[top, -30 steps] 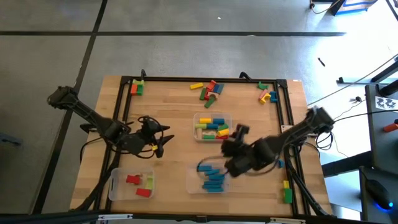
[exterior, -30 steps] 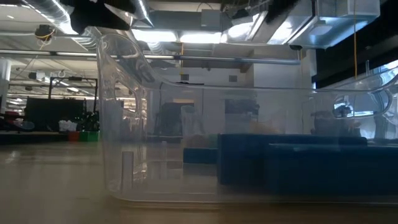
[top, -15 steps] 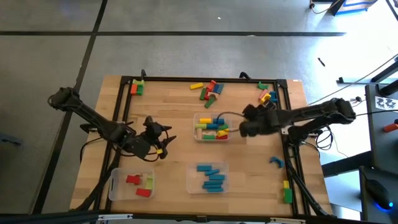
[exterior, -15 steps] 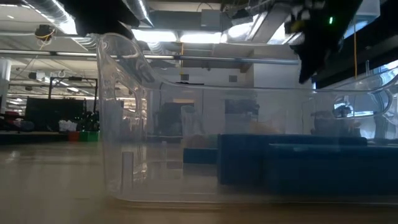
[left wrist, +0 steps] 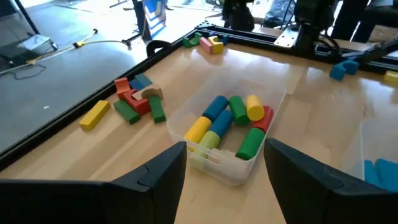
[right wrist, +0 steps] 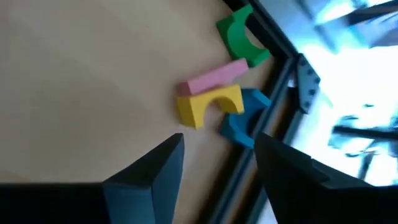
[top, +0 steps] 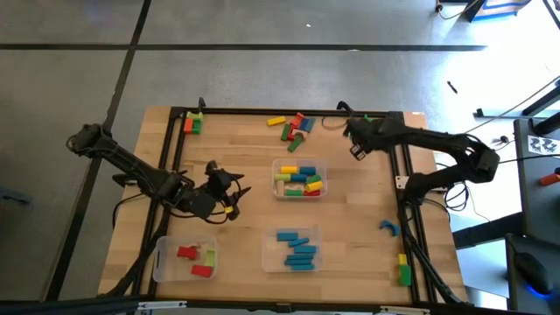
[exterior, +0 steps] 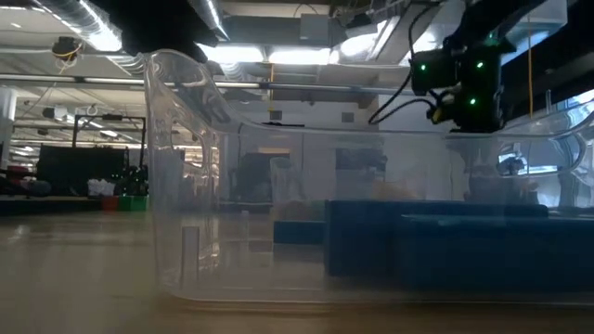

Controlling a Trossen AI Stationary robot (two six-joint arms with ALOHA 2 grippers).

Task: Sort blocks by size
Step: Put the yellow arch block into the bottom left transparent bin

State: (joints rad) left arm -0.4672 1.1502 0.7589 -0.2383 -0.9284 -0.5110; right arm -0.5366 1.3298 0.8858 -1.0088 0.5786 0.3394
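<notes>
A cluster of loose blocks lies at the far right of the table (top: 376, 133): a green arch (right wrist: 241, 34), a pink bar (right wrist: 214, 76), a yellow arch (right wrist: 208, 102) and a blue piece (right wrist: 242, 118). My right gripper (top: 357, 147) hovers open just beside this cluster, empty; its own view (right wrist: 217, 168) shows the blocks beyond the fingertips. My left gripper (top: 231, 198) is open and empty, left of the middle tray (top: 298, 179), which holds mixed blocks (left wrist: 230, 121). More loose blocks lie at the far middle (top: 294, 127) and the far left corner (top: 192, 123).
A clear tray of blue blocks (top: 297, 249) stands near the front middle; its wall fills the low view (exterior: 278, 213). A tray with red and green blocks (top: 187, 260) stands at the front left. A black frame (top: 404, 166) borders the table; a few blocks lie just inside it (top: 403, 269).
My right gripper has swung from above the blue-block tray toward the table's far edge, past the middle tray, and now stands by the far-right block cluster. My left gripper has stayed about where it was.
</notes>
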